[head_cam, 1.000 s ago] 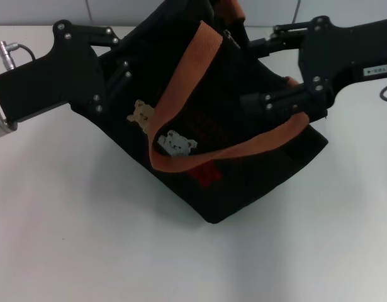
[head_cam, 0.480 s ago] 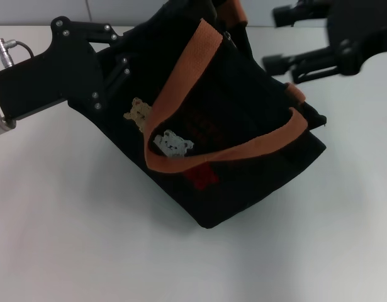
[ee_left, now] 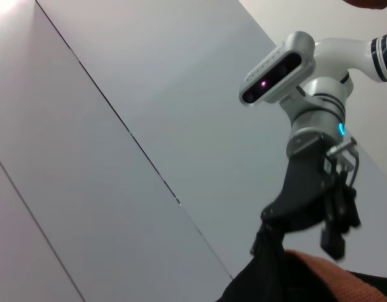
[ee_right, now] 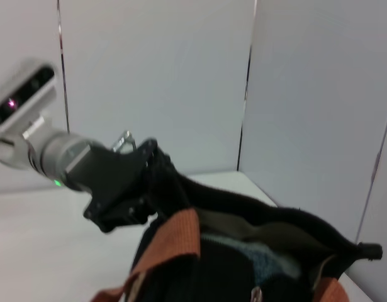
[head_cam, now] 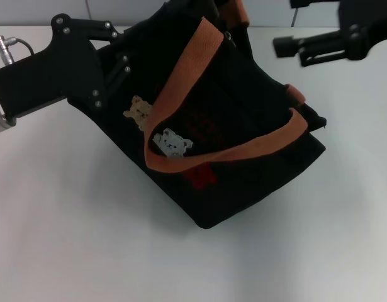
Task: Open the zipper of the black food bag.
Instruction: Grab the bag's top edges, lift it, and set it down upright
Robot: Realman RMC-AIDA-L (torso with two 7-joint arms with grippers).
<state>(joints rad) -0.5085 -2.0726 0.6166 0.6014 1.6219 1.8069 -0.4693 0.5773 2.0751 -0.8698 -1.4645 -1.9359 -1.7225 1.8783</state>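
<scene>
Black food bag: held tilted over the white tabletop, orange handles draped across its bear patches. Top rim gapes, pale lining visible; zipper runs along that rim. Left gripper: at the bag's far left corner, fingers closed on it. Right gripper: clear of the bag, fingers apart.

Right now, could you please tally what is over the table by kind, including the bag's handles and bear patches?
Black food bag: 1
Orange-brown handles: 2
Bear patches, tan and white: 2
Red label: 1
Robot tools, left tool at the bag, right tool clear of it: 2
Total: 8
</scene>
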